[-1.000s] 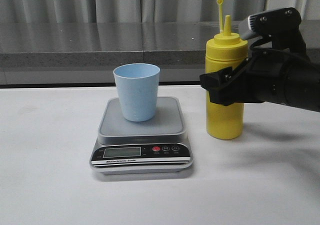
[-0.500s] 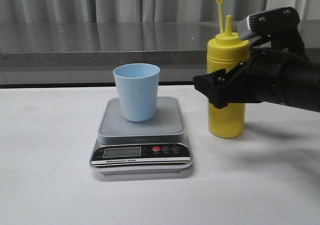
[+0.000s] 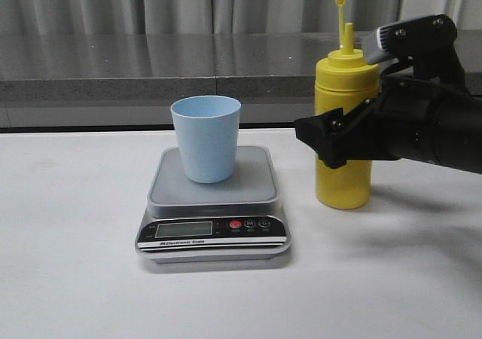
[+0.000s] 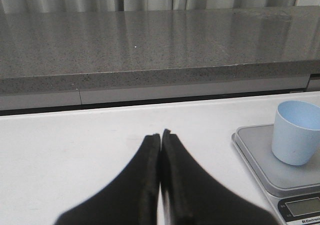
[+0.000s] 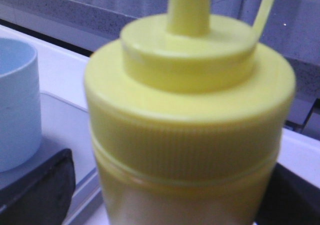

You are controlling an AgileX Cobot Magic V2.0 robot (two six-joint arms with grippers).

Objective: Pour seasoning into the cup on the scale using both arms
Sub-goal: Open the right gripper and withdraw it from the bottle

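Early stage — nothing poured yet. The cup [image 3: 206, 138] stands upright on the scale [image 3: 213, 196], and as far as the front view shows it looks empty, though its inside is mostly hidden. The seasoning [image 3: 344, 124] is upright just right of the scale, base at or just above the bench [image 3: 75, 241]; contact cannot be told. The right gripper [image 3: 331, 139] is round its middle, jaws either side of the body in the right wrist view; whether they actually press it I cannot tell. The left gripper [image 4: 160, 137] sits left of the scale, jaws together on nothing. Left to do: lift, tilt the nozzle over the cup, squeeze.

Materials — bottle is yellow plastic, ribbed screw collar, conical nozzle, thin tethered cap upright. Cup is pale blue, tapered, handleless. Scale has a smooth grey platform and black front panel with a red button.
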